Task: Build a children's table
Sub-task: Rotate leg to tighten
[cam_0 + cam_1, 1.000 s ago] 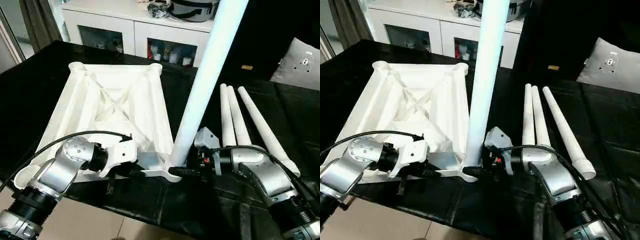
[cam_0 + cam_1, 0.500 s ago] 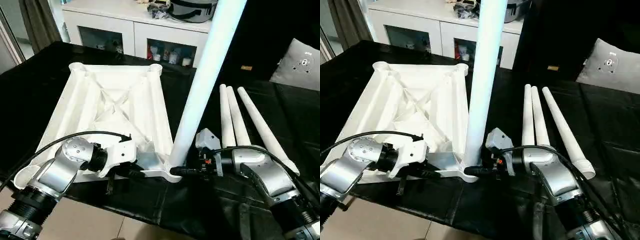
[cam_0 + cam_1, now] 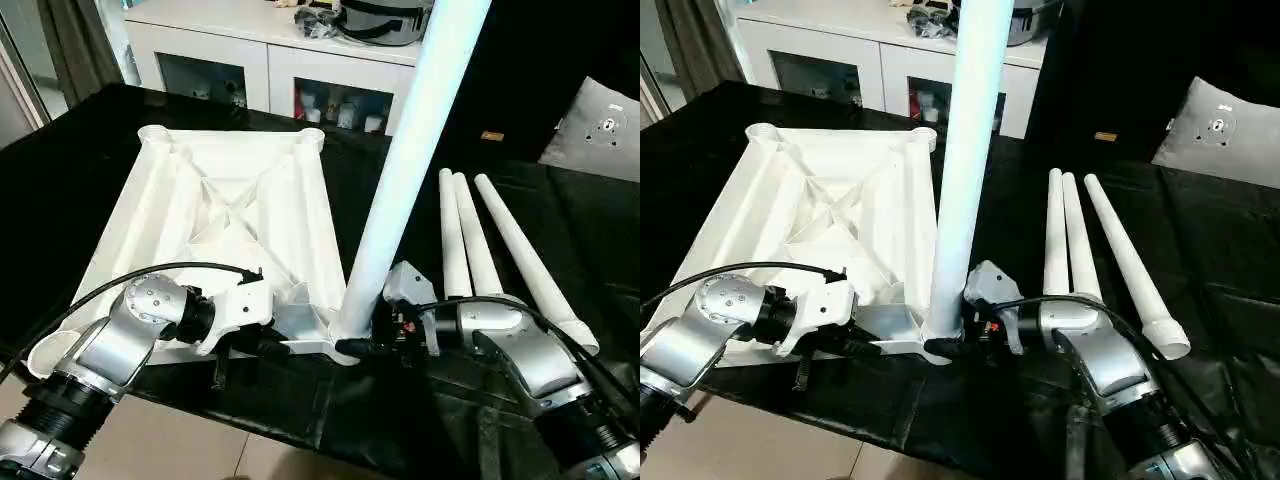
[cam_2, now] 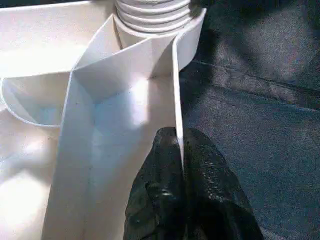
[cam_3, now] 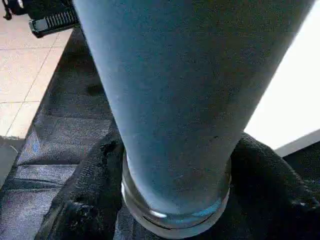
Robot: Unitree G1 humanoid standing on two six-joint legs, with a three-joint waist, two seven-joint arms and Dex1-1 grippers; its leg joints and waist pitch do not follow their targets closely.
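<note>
The white tabletop (image 3: 230, 210) lies upside down on the black-covered table, ribs and corner sockets facing up. One white leg (image 3: 410, 150) stands nearly upright in the near right corner socket (image 3: 940, 340). My right gripper (image 3: 352, 345) is shut around that leg's base, and its black fingers (image 5: 85, 200) press the leg (image 5: 185, 100) on both sides. Left of that socket, my left gripper (image 3: 275, 347) is shut on the tabletop's near rim; its fingertips (image 4: 165, 150) pinch the thin rim wall (image 4: 176, 90). Three more legs (image 3: 480, 240) lie side by side to the right.
A white cabinet (image 3: 260, 50) with glass doors stands behind the table. A grey pillow-like bag (image 3: 600, 125) rests at the far right. The table's near edge runs just under my forearms, with tiled floor (image 3: 200, 440) below.
My right gripper has edged slightly left, closer against the leg's base. The left gripper and the tabletop have not moved.
</note>
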